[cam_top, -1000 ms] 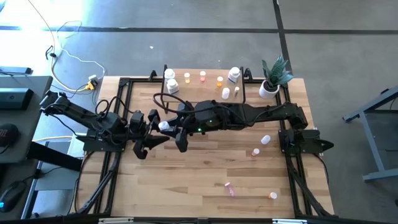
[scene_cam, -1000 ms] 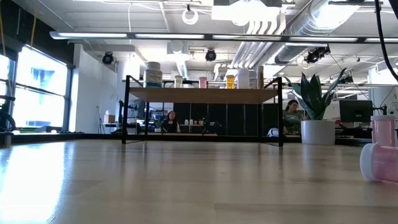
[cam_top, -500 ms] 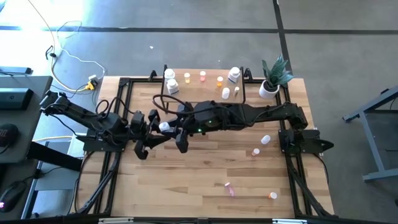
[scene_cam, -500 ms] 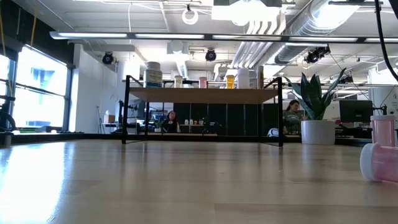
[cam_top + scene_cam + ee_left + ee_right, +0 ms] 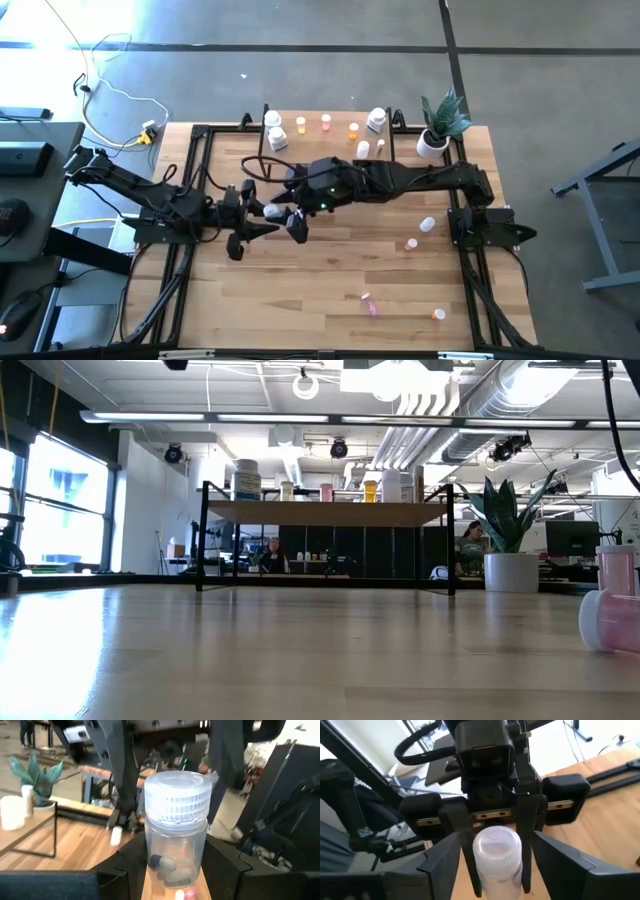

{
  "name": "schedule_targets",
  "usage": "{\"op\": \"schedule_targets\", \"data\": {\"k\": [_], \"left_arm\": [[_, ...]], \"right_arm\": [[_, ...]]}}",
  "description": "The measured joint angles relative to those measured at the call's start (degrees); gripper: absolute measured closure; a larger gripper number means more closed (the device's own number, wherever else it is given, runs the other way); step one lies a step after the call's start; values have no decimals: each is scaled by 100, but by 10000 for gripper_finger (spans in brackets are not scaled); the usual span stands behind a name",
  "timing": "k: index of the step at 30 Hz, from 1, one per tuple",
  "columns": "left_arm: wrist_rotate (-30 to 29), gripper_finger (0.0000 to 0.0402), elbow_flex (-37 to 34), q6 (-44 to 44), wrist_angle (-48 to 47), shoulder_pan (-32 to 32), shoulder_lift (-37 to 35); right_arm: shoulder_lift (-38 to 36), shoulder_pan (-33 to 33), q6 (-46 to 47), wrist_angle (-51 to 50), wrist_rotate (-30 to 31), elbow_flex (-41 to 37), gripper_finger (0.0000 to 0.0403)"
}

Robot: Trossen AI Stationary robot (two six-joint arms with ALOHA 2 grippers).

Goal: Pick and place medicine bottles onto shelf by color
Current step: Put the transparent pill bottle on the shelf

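A clear medicine bottle (image 5: 175, 840) with a white ribbed cap hangs above the table's middle, between my two grippers. My left gripper (image 5: 270, 215) reaches in from the left and is shut on it. My right gripper (image 5: 497, 862) faces it from the right. It is open, with a finger on either side of the bottle and apart from it. The shelf (image 5: 330, 137) stands at the table's far edge and carries several white, pink and orange bottles (image 5: 300, 125). More bottles (image 5: 427, 225) lie loose on the right of the table. My left gripper pinches the bottle's clear body (image 5: 175, 862), below the cap, between its two fingers (image 5: 127, 867). The fingers come level from the table's left. The bottle stands roughly upright, its white cap (image 5: 175, 795) rising above the fingers, lifted clear of the table.
A potted plant (image 5: 435, 130) stands at the far right corner beside the shelf. A pink bottle (image 5: 369, 303) and an orange one (image 5: 438, 314) lie near the front right. Black frame rails (image 5: 190, 180) run along both sides of the table.
My right gripper has opened off the bottle and its fingers now stand wide on either side. My left gripper has tipped to level and keeps the bottle, which has sunk slightly toward the near edge.
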Motion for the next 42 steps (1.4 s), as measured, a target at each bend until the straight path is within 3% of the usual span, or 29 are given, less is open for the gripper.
{"op": "schedule_targets", "data": {"k": [7, 11, 27, 42], "left_arm": [[-12, 252, 0, 52, -743, 0, 2], [-14, 253, 0, 263, -946, 0, 1], [-14, 252, 0, 433, -1035, 0, 2], [-32, 249, 0, 404, -1056, 0, 0]], "right_arm": [[0, -171, -328, -304, -91, 0, 164], [19, -200, -833, -302, -469, 0, 164], [321, -206, -1243, -515, -692, 0, 167], [321, -204, -1040, -590, -711, 0, 265]]}}
